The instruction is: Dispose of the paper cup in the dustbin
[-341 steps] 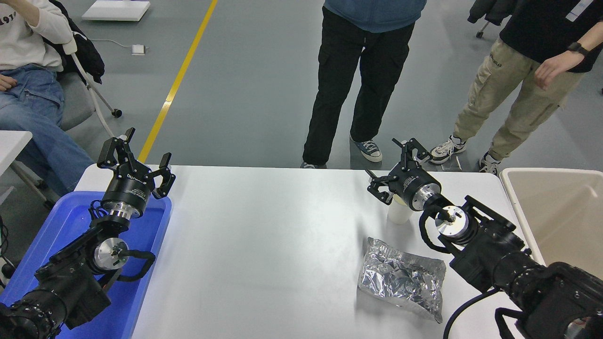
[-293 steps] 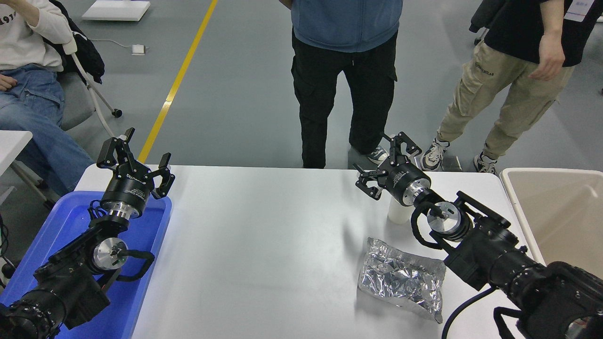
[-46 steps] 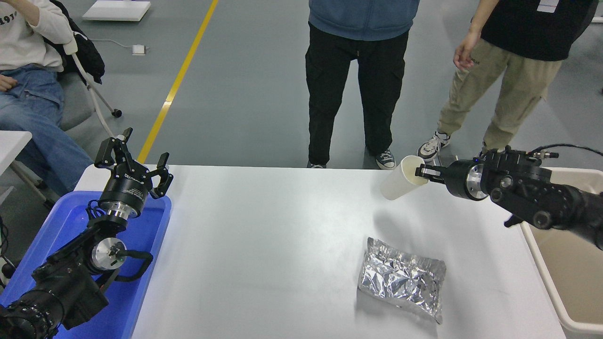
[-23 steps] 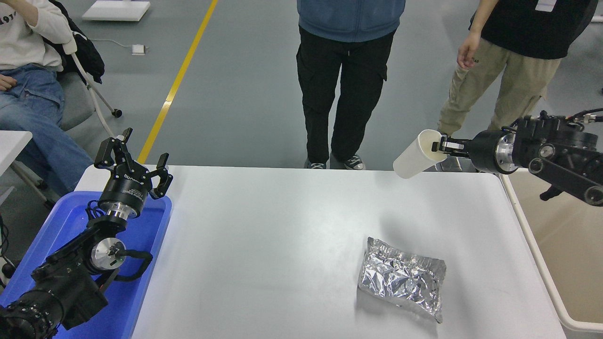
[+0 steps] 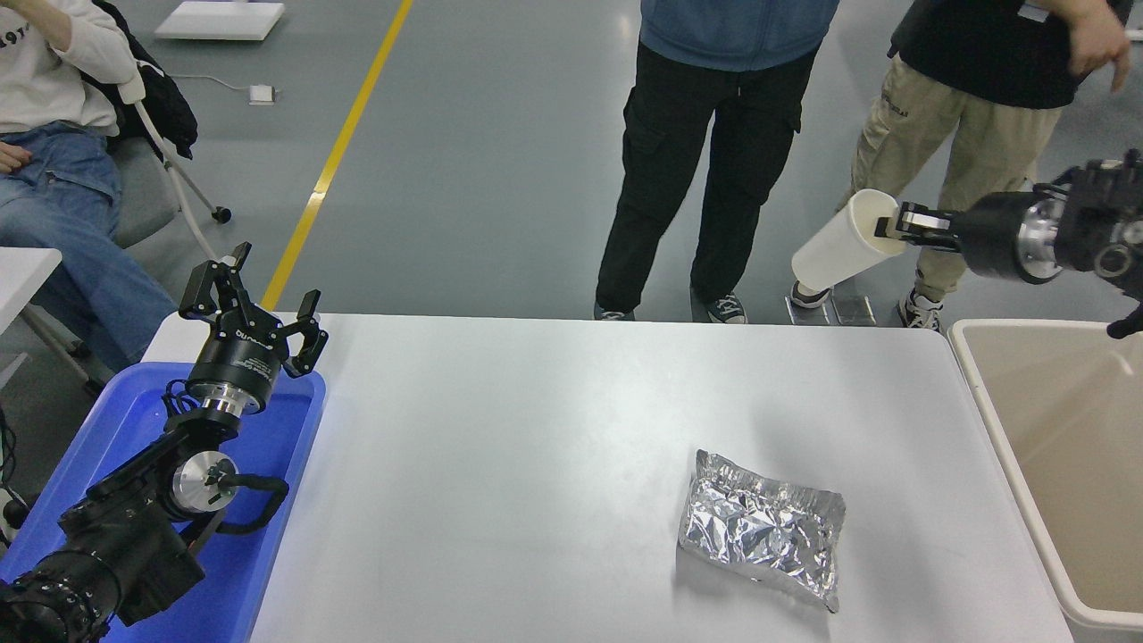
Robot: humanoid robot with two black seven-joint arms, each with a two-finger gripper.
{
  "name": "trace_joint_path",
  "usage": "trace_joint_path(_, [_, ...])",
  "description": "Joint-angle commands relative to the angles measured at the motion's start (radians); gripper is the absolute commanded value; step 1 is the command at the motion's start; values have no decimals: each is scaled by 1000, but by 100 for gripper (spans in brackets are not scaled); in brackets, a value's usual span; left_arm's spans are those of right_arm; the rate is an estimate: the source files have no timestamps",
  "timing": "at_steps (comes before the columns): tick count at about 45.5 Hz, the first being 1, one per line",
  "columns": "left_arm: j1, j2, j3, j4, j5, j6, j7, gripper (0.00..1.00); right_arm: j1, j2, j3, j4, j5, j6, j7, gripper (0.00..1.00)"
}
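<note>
Head view: the right gripper (image 5: pixel 896 223) comes in from the right edge, pinched closed on the rim of the paper cup (image 5: pixel 839 243), which hangs tilted in the air beyond the table's far edge. The dustbin (image 5: pixel 982 406), beside the table's right end, shows only bare beige walls. The left gripper (image 5: pixel 254 295) is parked with fingers spread over the blue tray (image 5: pixel 134 420).

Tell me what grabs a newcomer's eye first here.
The right hand, raised at upper right, pinches the rim of a tilted white cup past the table's far edge. A crinkled foil bag lies on the table, and the beige bin waits at its right.
</note>
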Motion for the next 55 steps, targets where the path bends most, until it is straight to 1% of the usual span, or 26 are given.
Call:
trace_joint_path(1, [0, 0, 0, 0, 0, 0, 0, 100, -12, -59, -1, -92, 208, 4, 0, 0])
trace_joint_path(10, [0, 0, 1, 0, 0, 0, 0, 100, -82, -81, 2, -261, 401, 6, 1, 0])
trace_joint_path(17, [0, 0, 0, 0, 0, 0, 0, 100, -165, -87, 3, -404, 520, 6, 1, 0])
trace_joint_path(29, [0, 0, 1, 0, 0, 1, 0, 100, -345, -50, 5, -614, 776, -5, 0, 0])
trace_joint_path(36, [0, -2, 2, 0, 0, 1, 0, 100, -441, -17, 5, -732, 892, -6, -5, 0])
trace_joint_path(40, [0, -2, 2, 0, 0, 1, 0, 100, -490, 16, 13, -793, 968, -6, -32, 0])
trace_joint_path(45, [0, -2, 2, 0, 0, 1, 0, 100, -549, 42, 54, -829, 1049, -10, -98, 0])
trace_joint_path(46, [0, -2, 2, 0, 0, 1, 0, 100, -572, 51, 84, -830, 1073, -16, -126, 0])
trace_joint_path(49, [0, -2, 2, 0, 0, 1, 0, 100, -601, 65, 144, -830, 1097, -42, -166, 0])
trace_joint_path(50, [-2, -2, 2, 0, 0, 1, 0, 100, -616, 75, 190, -832, 1106, -68, -193, 0])
trace_joint_path(55, [0, -2, 2, 0, 0, 1, 0, 100, -642, 121, 313, -835, 1109, -114, -248, 0])
